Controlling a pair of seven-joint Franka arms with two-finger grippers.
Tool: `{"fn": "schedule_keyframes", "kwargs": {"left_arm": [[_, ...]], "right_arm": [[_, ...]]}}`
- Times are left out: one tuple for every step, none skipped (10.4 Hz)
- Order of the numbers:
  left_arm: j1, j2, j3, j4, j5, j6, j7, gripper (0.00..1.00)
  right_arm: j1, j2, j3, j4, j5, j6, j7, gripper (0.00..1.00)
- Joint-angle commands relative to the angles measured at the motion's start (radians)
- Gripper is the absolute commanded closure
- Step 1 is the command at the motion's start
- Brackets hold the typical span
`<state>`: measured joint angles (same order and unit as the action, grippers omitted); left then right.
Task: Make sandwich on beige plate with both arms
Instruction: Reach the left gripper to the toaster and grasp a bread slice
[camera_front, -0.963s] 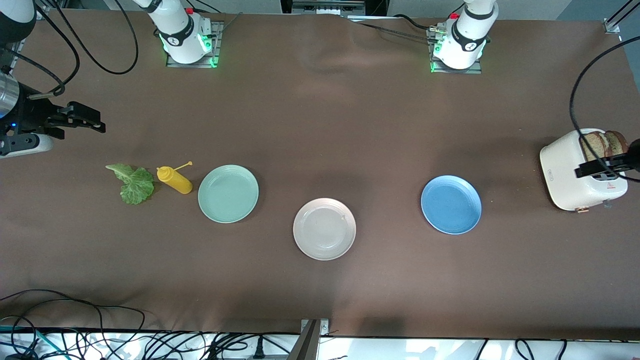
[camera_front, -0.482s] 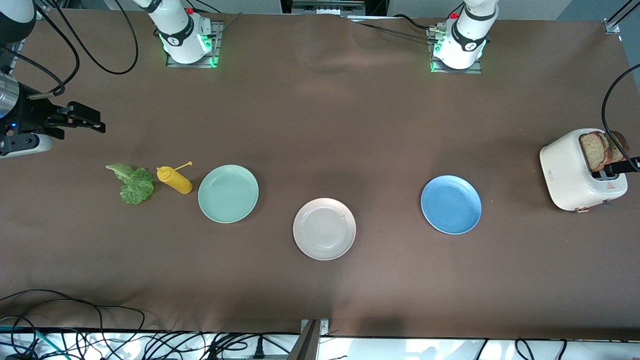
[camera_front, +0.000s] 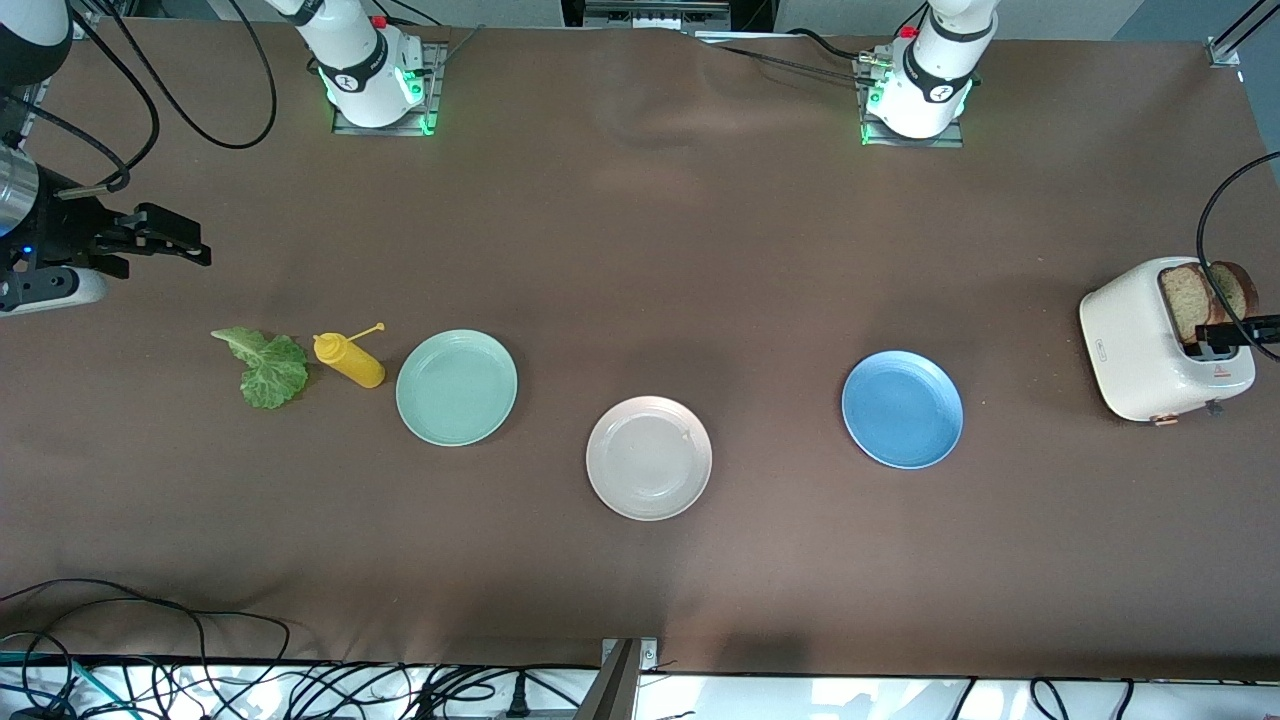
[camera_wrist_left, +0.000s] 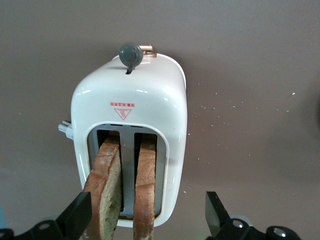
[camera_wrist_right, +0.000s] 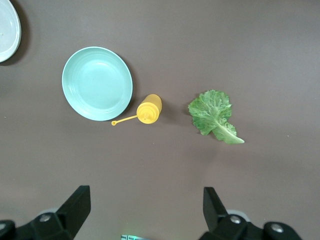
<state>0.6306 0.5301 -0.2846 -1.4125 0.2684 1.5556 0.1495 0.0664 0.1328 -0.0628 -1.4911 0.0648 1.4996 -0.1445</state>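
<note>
- The left gripper (camera_wrist_left: 147, 220) hangs over the toaster (camera_front: 1150, 345) at the left arm's end of the table, with its two fingers (camera_wrist_left: 77, 215) spread wide apart and nothing between them.
- In the left wrist view both bread slices (camera_wrist_left: 106, 187) stand upright in the two slots, side by side, and they lie in the gap between the fingers; each finger stands outside a slice, so the broad faces of the slices look toward the fingers.
- I judge that the coming move depends on this: the gripper must shift sideways so that only one slice is between the fingers, then go down and close on its two flat faces.
- The left arm is clearly the nearer one to the bread.
- The right gripper (camera_front: 160, 240) is also wide apart and empty; it waits over the table at the right arm's end, above the lettuce leaf (camera_front: 265, 368), and it is the nearer one to that leaf.
- The beige plate (camera_front: 648, 458) is bare and lies between the mint green plate (camera_front: 456, 387) and the blue plate (camera_front: 902, 409), a little nearer to the front camera than both, and well apart from the toaster.
</note>
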Motion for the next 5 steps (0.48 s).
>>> {"fn": "schedule_keyframes", "kwargs": {"left_arm": [[0.009,-0.012,-0.011,-0.045,0.022,-0.003,0.019,0.01],[0.009,-0.015,-0.011,-0.054,0.022,-0.003,0.019,0.01],[0.009,-0.018,-0.011,-0.054,0.022,-0.009,0.021,0.01],[0.009,-0.018,-0.011,-0.054,0.023,-0.049,0.021,0.09],[0.009,-0.019,-0.013,-0.054,0.029,-0.074,0.022,0.34]], "right_arm": [[-0.002,-0.005,0.003,0.000,-0.008,-0.005,0.013,0.00],[-0.002,-0.005,0.003,0.000,-0.008,-0.005,0.013,0.00],[-0.002,-0.005,0.003,0.000,-0.008,-0.005,0.013,0.00],[-0.002,-0.005,0.003,0.000,-0.008,-0.005,0.013,0.00],[-0.002,-0.005,0.003,0.000,-0.008,-0.005,0.013,0.00]]}}
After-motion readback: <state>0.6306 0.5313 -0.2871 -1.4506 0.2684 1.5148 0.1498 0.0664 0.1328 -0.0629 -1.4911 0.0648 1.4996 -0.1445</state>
